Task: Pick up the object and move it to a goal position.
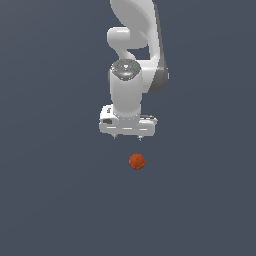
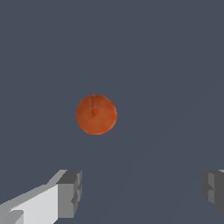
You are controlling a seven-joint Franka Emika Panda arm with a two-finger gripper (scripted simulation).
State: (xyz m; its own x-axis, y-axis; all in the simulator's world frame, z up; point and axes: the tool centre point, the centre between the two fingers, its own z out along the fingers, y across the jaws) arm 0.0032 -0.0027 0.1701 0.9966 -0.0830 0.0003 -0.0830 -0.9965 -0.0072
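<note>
The object is a small orange-red ball (image 1: 136, 161) lying on the flat dark grey surface, below the gripper in the exterior view. It also shows in the wrist view (image 2: 96, 114), round and slightly mottled. My white gripper (image 1: 127, 138) hangs above the surface, a little to the exterior view's left of the ball and apart from it. In the wrist view the gripper (image 2: 142, 188) is open and empty, its two grey fingertips (image 2: 70, 192) spread wide. The ball lies outside the gap between the fingers, not touched.
The white arm (image 1: 132, 60) rises behind the gripper to the top of the exterior view. A plain dark grey surface (image 1: 55, 200) spreads all around.
</note>
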